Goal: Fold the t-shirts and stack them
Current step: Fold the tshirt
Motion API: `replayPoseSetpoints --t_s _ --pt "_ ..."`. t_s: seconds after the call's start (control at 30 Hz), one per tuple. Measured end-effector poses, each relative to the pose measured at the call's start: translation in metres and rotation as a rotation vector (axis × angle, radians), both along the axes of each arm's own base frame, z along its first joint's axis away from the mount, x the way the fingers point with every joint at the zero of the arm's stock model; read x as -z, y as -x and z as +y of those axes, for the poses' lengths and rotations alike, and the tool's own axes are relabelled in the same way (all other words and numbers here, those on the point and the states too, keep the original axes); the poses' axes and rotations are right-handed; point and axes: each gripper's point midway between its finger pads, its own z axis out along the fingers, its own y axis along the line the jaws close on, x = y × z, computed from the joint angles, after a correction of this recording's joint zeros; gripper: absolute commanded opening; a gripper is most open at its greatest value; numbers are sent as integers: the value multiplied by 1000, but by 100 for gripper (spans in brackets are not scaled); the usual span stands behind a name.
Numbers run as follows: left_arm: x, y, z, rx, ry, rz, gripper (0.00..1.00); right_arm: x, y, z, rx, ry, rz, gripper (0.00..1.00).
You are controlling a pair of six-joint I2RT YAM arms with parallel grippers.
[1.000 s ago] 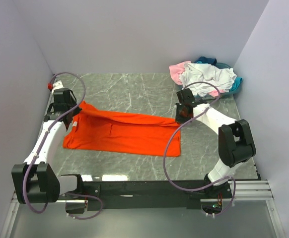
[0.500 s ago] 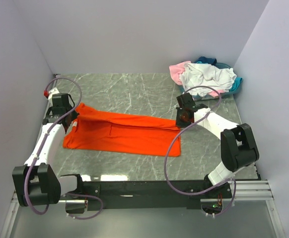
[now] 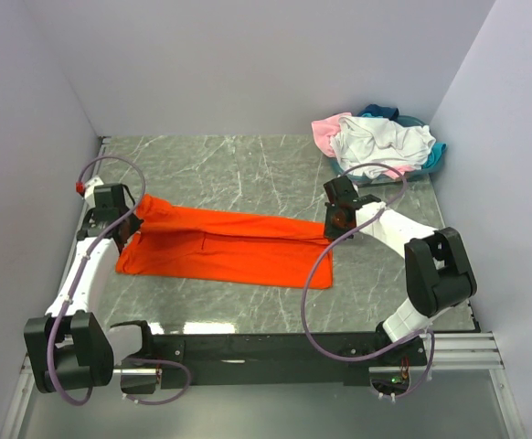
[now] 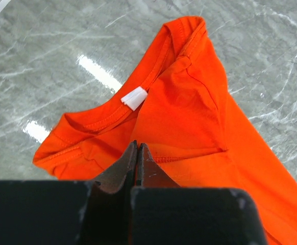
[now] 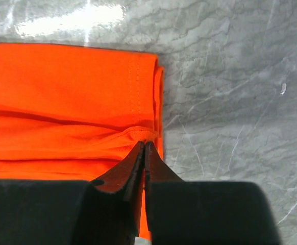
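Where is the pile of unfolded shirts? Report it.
In the top view, the pile of shirts sits in the far right corner of the table, beyond the right gripper.

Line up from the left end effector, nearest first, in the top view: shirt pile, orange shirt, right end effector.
1. orange shirt, gripped by the left end effector.
2. right end effector, shirt's right end.
3. shirt pile, far right corner.

White link shells and black joint housings make up the left arm and the right arm, both mounted on a black base rail. Mauve cables loop along each, and a red cap marks the left wrist. The left gripper and right gripper have black, tapered fingers.
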Motion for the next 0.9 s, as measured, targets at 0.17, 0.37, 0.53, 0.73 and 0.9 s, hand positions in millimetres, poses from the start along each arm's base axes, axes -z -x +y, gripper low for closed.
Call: replayPoseSetpoints --t_s 0.17,0.37,0.53,0.73,0.9 --pt "8 5 -3 -6 23 7 0 3 6 -3 22 17 24 35" --pt "21 8 -13 34 66 18 0 -8 10 -6 29 27 9 36" --pt "21 7 -14 38 69 10 0 -39 -10 6 -1 -9 -81 36" --pt "21 6 -14 36 73 6 0 -49 -40 27 -43 -57 -135 34" --pt "18 5 -15 41 77 -11 0 -21 -34 40 -83 -56 -52 33"
